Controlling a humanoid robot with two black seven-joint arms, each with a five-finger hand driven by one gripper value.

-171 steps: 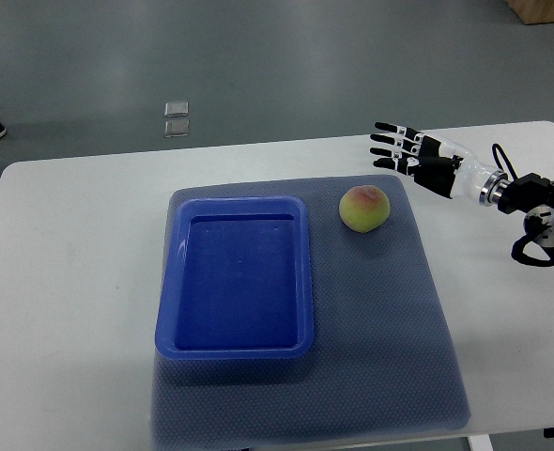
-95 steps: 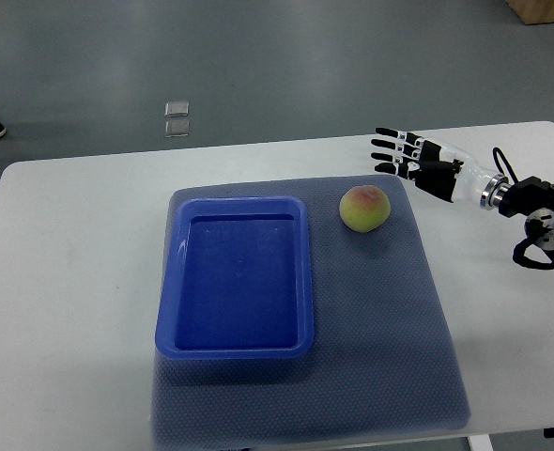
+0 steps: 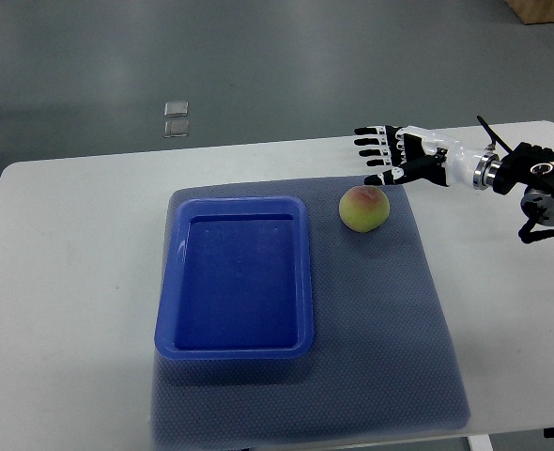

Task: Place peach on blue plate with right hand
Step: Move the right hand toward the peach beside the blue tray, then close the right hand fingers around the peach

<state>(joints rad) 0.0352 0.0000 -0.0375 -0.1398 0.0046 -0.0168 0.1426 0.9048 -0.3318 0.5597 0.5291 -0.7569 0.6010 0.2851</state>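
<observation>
The right hand (image 3: 390, 155), fingers spread and holding nothing, had moved leftward to hover just beyond the peach (image 3: 364, 208), which lay untouched on the grey mat (image 3: 380, 310) beside the empty blue plate (image 3: 237, 274), so grasping seemed next.

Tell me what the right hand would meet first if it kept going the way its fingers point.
Probably nothing: the right hand, fingers spread, points toward picture left and passes just beyond the peach, over bare table. Height is unclear from this one view.
</observation>
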